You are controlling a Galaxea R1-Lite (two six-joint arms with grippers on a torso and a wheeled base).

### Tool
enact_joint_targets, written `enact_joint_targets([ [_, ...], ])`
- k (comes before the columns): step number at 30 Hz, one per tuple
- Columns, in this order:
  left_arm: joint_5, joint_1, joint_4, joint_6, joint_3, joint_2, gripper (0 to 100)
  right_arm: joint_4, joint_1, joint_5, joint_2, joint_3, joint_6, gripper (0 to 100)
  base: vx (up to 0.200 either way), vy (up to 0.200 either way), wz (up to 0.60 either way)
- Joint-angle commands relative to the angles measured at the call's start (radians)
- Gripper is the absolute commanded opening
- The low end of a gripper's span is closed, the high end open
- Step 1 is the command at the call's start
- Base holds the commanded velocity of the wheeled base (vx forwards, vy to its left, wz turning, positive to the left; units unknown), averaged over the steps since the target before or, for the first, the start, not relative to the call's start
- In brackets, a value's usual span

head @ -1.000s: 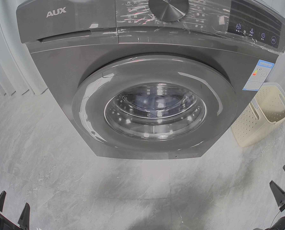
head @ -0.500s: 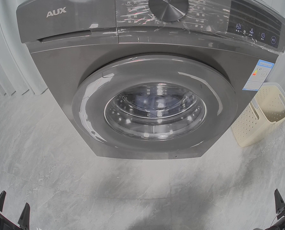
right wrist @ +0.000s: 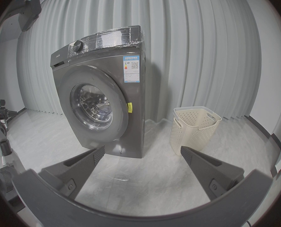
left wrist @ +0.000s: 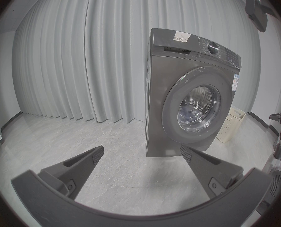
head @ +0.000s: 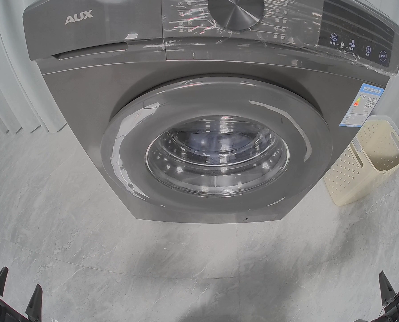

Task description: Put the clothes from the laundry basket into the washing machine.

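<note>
A cream perforated laundry basket (head: 365, 171) stands upright on the floor, just beside the right side of the washing machine (head: 217, 90) and slightly behind its front face. The right wrist view looks into the basket's open top, where its holed inner walls and a cut-out handle show.

The washing machine is a grey front-loader that faces the robot. Its round door (head: 132, 144) is shut flat against the front. Through the door's glass window (head: 235, 175) the shiny metal drum is visible, with a bluish shape (head: 210, 157) low inside it; whether that is clothing cannot be told. A round metal dial (head: 236, 4) sits in the middle of the top panel, under clear plastic film. A blue and white label (head: 362, 105) is stuck near the machine's upper right front corner.

The left gripper (head: 16, 289) sits low at the robot's left, well apart from the machine, above the floor. Its two black fingers (head: 34, 294) are spread wide and hold nothing. The right gripper (head: 394, 268) sits low at the robot's right, nearer the basket yet apart from it, also spread wide and holding nothing.

Pale grey marbled floor (head: 119, 247) surrounds the machine, and a pleated light curtain (head: 7, 68) hangs behind it.
</note>
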Motion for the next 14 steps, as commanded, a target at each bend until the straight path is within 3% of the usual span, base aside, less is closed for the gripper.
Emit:
enact_joint_targets([
  [1,0.000,0.000,0.000,-0.002,0.016,-0.012,100,-0.001,0.000,-0.001,-0.005,0.018,0.007,100,0.000,0.000,0.00],
  [14,0.000,0.000,0.000,-0.002,0.016,-0.012,100,-0.001,0.000,-0.002,-0.003,0.018,0.015,100,0.000,0.000,0.00],
])
